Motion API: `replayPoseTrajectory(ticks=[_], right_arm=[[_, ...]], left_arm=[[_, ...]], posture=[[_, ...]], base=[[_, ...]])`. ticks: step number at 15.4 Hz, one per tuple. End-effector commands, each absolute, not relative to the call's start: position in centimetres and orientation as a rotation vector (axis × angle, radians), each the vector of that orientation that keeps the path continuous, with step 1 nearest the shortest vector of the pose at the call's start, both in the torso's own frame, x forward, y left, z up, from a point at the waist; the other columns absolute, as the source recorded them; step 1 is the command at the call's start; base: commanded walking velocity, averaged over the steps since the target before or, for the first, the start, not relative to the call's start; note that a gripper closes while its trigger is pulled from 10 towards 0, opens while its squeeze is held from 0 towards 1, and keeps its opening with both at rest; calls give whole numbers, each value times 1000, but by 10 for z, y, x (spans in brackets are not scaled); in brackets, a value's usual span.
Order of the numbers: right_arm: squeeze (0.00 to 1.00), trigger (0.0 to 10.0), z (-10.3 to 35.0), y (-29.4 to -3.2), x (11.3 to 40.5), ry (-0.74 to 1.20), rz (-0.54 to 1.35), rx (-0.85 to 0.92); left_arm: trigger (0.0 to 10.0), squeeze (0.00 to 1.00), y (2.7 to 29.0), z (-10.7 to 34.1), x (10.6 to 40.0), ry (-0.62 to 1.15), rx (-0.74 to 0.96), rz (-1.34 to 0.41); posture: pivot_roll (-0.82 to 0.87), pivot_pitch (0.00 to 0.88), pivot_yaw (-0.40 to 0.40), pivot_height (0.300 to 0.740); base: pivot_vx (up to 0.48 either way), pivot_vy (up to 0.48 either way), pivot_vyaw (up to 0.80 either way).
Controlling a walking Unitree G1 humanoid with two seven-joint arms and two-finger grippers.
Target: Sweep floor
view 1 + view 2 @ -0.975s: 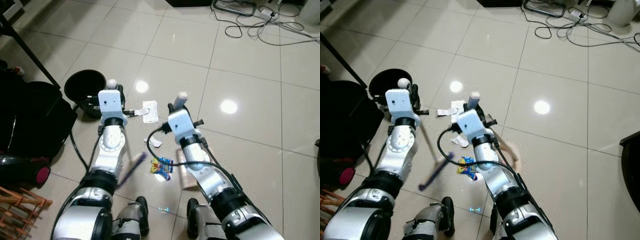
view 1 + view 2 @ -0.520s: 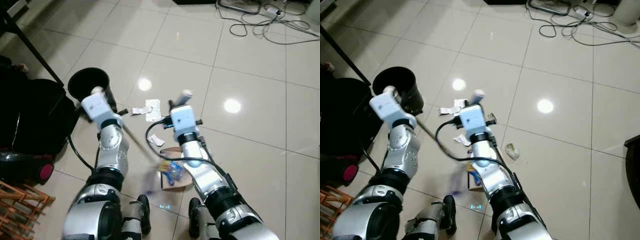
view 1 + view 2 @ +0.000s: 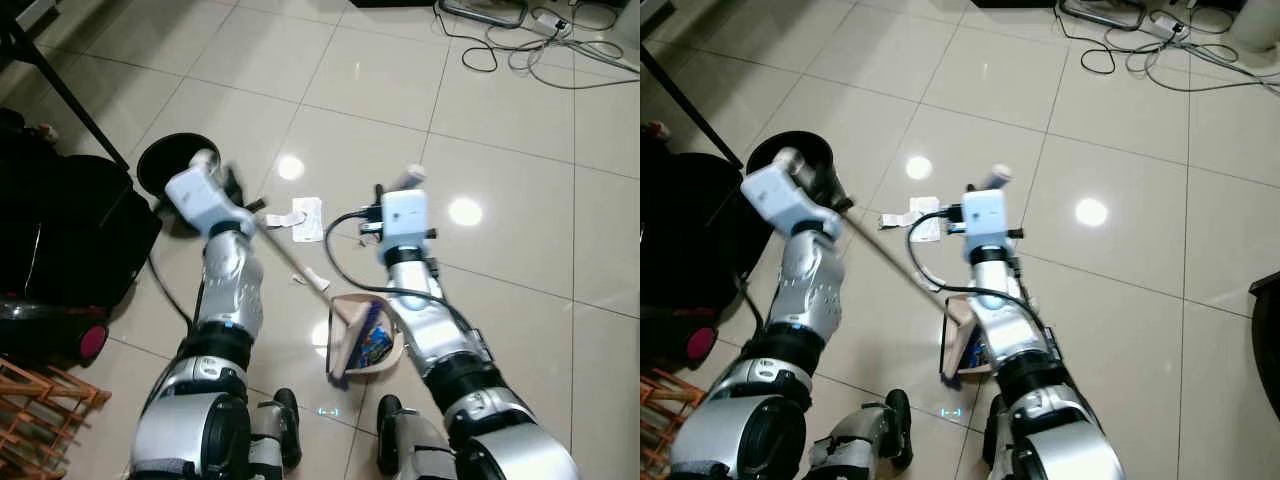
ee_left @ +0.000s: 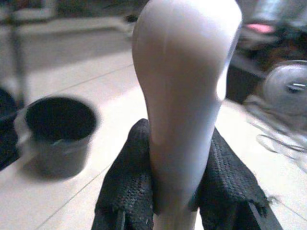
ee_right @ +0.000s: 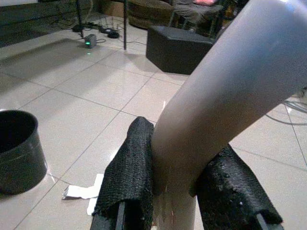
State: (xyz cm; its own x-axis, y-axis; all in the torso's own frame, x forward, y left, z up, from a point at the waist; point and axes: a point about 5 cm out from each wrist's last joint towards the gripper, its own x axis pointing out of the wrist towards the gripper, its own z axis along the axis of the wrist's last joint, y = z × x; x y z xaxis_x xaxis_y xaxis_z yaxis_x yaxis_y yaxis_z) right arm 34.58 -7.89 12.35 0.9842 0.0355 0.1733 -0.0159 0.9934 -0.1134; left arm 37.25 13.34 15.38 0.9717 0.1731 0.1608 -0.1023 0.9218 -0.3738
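Note:
My left gripper (image 4: 175, 194) is shut on the pale rounded top of the broom handle (image 4: 184, 96). The broom's stick (image 3: 290, 258) slants down from the left wrist to its brush (image 3: 342, 348), which rests at the mouth of the dustpan (image 3: 392, 352). A blue wrapper (image 3: 374, 346) lies inside the pan. My right gripper (image 5: 175, 191) is shut on the dustpan's pale upright handle (image 5: 225, 96). White paper scraps (image 3: 305, 215) and one small white bit (image 3: 318, 280) lie on the tiles beyond the pan. A black bin (image 3: 165, 165) stands behind the left wrist.
A black bag (image 3: 60, 240) and a wooden rack (image 3: 40, 415) crowd the left side, with a black stand leg (image 3: 65, 95) above them. Cables (image 3: 520, 45) snake across the far floor. My feet (image 3: 285, 420) stand just behind the dustpan.
The broom has swept the blue wrapper into the dustpan. The right arm has shifted right with the pan, and the left wrist has swung toward the bin.

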Motion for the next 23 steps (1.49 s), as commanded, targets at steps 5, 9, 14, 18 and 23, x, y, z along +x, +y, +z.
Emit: replayPoseTrajectory(ticks=[5, 9, 14, 18, 23], right_arm=[[0, 10000, 126, -118, 337, -172, -1, -10], [0, 10000, 133, -137, 335, -149, -14, 33], [0, 10000, 132, -150, 335, -99, -39, 68], [0, 10000, 155, -169, 332, -118, -29, 93], [0, 10000, 209, -185, 321, -170, 8, 133]], left_arm=[[10000, 0, 141, 209, 385, -327, -272, -54], [10000, 0, 151, 227, 387, -351, -212, -122], [10000, 0, 186, 248, 393, -376, -99, -69], [10000, 0, 245, 267, 386, -389, 96, 56], [10000, 0, 262, 230, 367, -254, 130, 37]], posture=[[56, 152, 33, 740], [59, 86, 44, 740], [73, 41, 43, 740], [73, 10, 54, 740], [48, 0, 64, 740]], base=[[0, 0, 0], [0, 0, 0], [0, 0, 0], [0, 0, 0], [0, 0, 0]])
